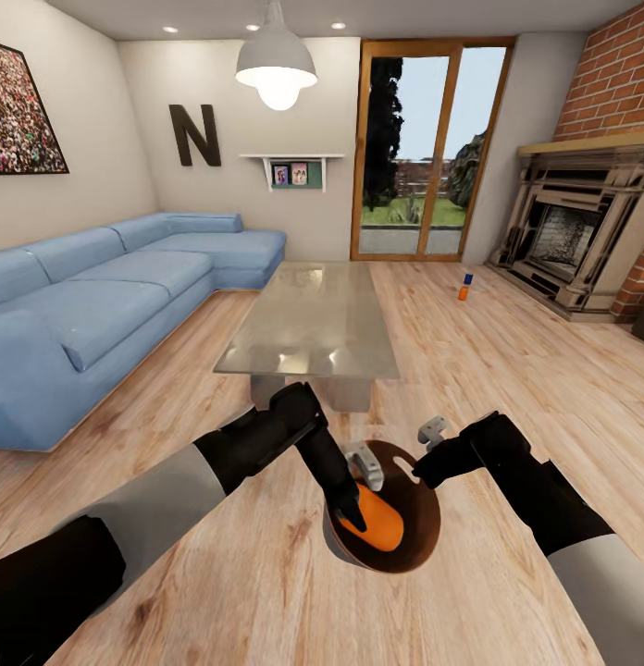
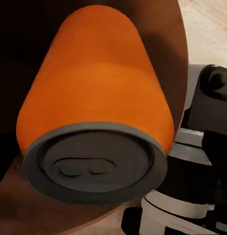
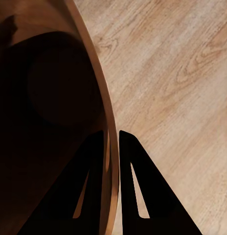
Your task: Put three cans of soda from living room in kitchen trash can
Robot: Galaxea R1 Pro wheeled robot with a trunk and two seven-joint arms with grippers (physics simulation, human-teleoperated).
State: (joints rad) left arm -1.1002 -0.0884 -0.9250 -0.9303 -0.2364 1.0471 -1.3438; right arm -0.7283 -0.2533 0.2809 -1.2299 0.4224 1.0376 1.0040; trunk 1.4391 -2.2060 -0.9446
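The left tool held an orange can inside the bin; the right tool pinched the bin's rim.

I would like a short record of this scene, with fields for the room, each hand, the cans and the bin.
room: living room, sofa, glass table, fireplace
left hand: inside the bin, with an orange can
right hand: shut on the bin rim, one finger inside and one outside
bin: between the arms, above the wood floor
other cans: orange one with blue one just behind, on floor near fireplace
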